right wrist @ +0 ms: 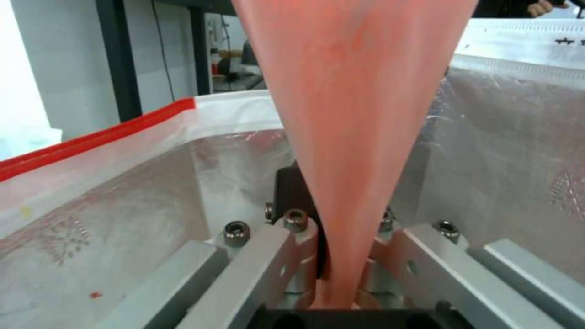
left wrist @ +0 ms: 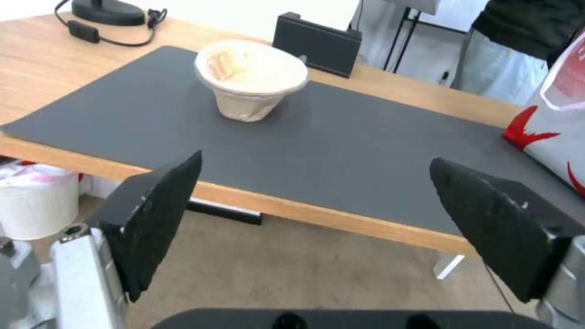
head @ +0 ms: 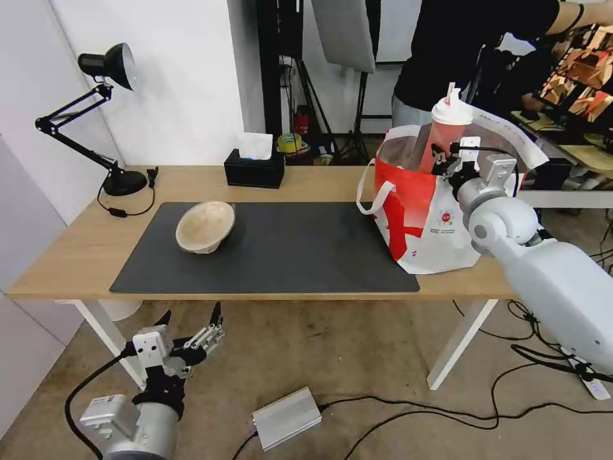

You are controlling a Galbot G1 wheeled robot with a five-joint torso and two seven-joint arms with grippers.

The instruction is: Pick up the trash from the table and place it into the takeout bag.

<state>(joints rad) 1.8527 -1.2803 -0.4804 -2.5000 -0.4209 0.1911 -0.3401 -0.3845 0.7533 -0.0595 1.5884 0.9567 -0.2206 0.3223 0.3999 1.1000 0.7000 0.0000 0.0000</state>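
Even, bright indoor light falls on the table (head: 306,182), with no hard glare. The bowl (head: 205,226) throws only a soft, short shadow toward 5 o'clock on the mat (head: 287,249). In the head view, straight lines bow toward the edges. In the right wrist view the cup (right wrist: 353,114) is a blurred mass, and the bag's (right wrist: 122,183) foil gleams faintly. The left wrist view looks soft.
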